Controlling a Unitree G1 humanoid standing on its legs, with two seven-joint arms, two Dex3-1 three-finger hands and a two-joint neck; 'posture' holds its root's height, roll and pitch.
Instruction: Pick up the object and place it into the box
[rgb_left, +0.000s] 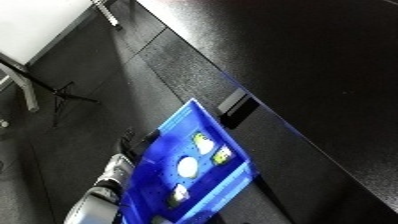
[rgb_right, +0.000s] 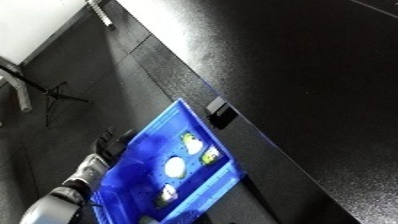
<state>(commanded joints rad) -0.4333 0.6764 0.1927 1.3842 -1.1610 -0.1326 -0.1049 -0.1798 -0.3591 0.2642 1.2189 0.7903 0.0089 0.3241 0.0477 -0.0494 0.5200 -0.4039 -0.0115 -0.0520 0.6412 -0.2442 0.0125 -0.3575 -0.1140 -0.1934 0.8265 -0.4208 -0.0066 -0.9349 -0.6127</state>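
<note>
Our left hand (rgb_right: 113, 141) shows as a black shape at the left edge of the blue bin (rgb_right: 147, 150), partly hidden behind the bin's wall. We cannot tell whether the hand is released, clenched or grasping anything, since the wall covers most of it. Behind it, our white and silver left forearm (rgb_right: 62, 192) runs down toward the lower left corner of the view. Our right hand shows in neither view.

The whole scene sits at a strong tilt. The bin lies just beside the hand, its long side running from upper centre down toward the bottom edge, and its far corner reaches up to the edge of the dark table (rgb_left: 320, 75). Inside it we see several small things. A pale round object (rgb_left: 188, 166) lies near the middle of the bin's floor. Above it rest two small packets with yellow-green marks (rgb_left: 203, 141), close together and nearer the table side. Below the round object lies another small pale item (rgb_right: 167, 192), toward the bin's near end. Which of these is the task's object we cannot tell.

A small black block (rgb_left: 238, 107) stands at the table's edge, just beside the bin's upper corner. Off to the left, well apart from the bin, a dark stand (rgb_left: 62, 92) rests on the grey floor.
</note>
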